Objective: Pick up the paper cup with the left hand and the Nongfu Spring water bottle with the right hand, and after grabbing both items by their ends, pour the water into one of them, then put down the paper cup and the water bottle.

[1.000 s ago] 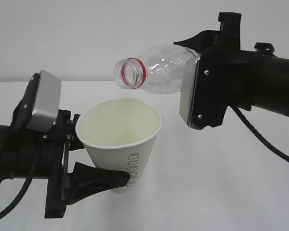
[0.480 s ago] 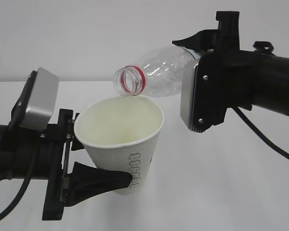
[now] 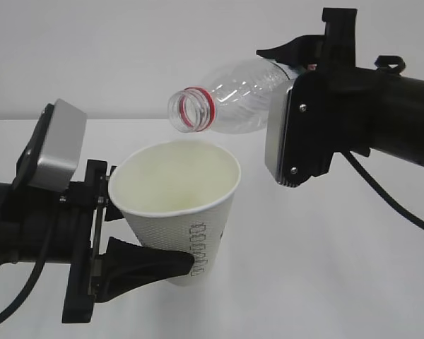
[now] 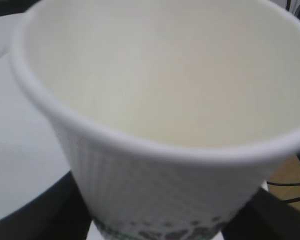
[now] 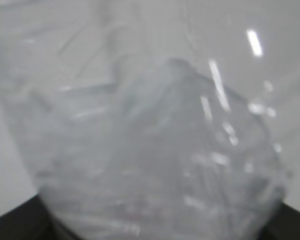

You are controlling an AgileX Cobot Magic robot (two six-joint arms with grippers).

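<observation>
My left gripper [image 3: 166,244] is shut on the lower part of the white paper cup [image 3: 180,212], which it holds upright and off the table. The cup [image 4: 165,125] fills the left wrist view, with the black fingers [image 4: 55,215] at its sides. My right gripper [image 3: 279,92] grips the base end of the clear Nongfu Spring water bottle [image 3: 237,99]. The bottle lies nearly level, its red-ringed mouth [image 3: 192,109] a little above the cup's far rim. The bottle [image 5: 150,140] fills the right wrist view, blurred. No stream of water shows.
A white table [image 3: 339,268] lies below both arms, with a plain pale wall behind. A black cable [image 3: 389,201] hangs from the right arm. In the left wrist view a cable lies on a brownish surface [image 4: 290,175] at the right edge.
The bottle's mouth dipped close to the cup's rim half a second ago and has since lifted a little with the right gripper. The cup hardly moved.
</observation>
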